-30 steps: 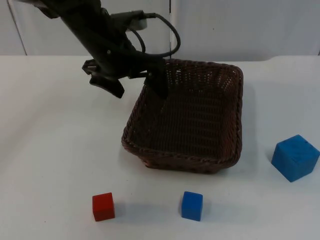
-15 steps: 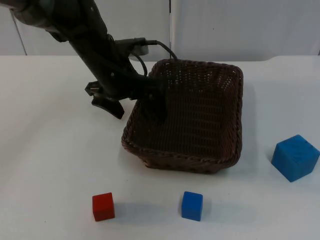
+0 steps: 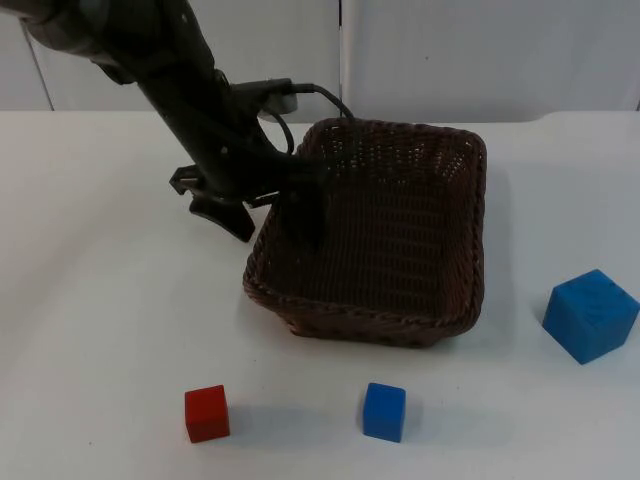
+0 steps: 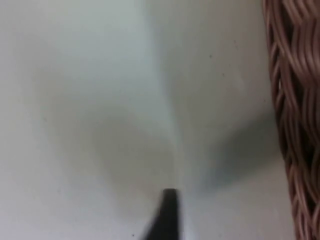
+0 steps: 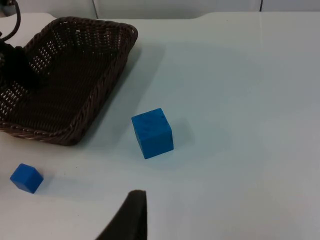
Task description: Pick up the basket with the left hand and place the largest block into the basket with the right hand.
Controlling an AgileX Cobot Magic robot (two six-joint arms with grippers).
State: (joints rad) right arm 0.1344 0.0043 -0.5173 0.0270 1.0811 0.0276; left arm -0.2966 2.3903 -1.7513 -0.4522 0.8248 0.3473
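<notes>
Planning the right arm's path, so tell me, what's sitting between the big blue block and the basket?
Nothing. In the top view, bare white table separates the big blue block from the basket; the right wrist view shows the same gap.

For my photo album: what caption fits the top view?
Left hand straddling the wicker basket's left wall, with three blocks waiting on the table.

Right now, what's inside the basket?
One finger of the left hand reaches inside the basket at its left wall; otherwise only bare weave, no blocks. The floor under that finger is covered.
</notes>
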